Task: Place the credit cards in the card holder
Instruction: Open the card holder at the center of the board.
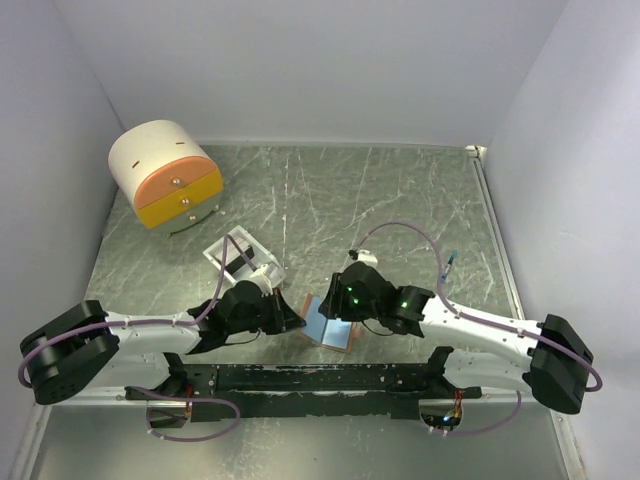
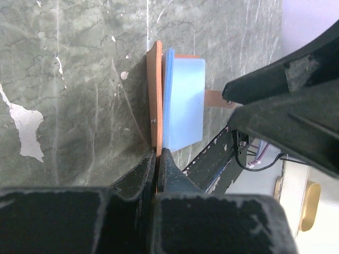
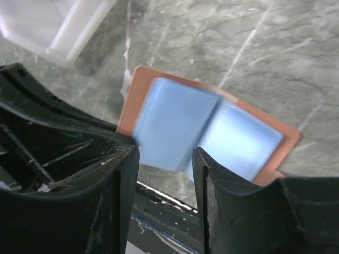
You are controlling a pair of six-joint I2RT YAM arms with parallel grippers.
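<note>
The card holder (image 1: 328, 322) lies opened on the marble table between my two grippers, pale blue inside and salmon-brown outside. In the left wrist view its salmon cover (image 2: 154, 95) stands on edge, and my left gripper (image 2: 158, 153) is shut on that cover's near edge. My right gripper (image 3: 165, 159) hovers just above the blue pockets (image 3: 212, 127), its jaws apart with nothing between them. From above, the right gripper (image 1: 345, 300) sits over the holder's right side and the left gripper (image 1: 290, 318) at its left edge. No credit cards are in view.
A small white open box (image 1: 243, 258) stands just behind the left gripper; its corner shows in the right wrist view (image 3: 53, 26). A round cream-and-orange drawer unit (image 1: 165, 172) sits at the far left. The dark base rail (image 1: 320, 378) runs close in front of the holder.
</note>
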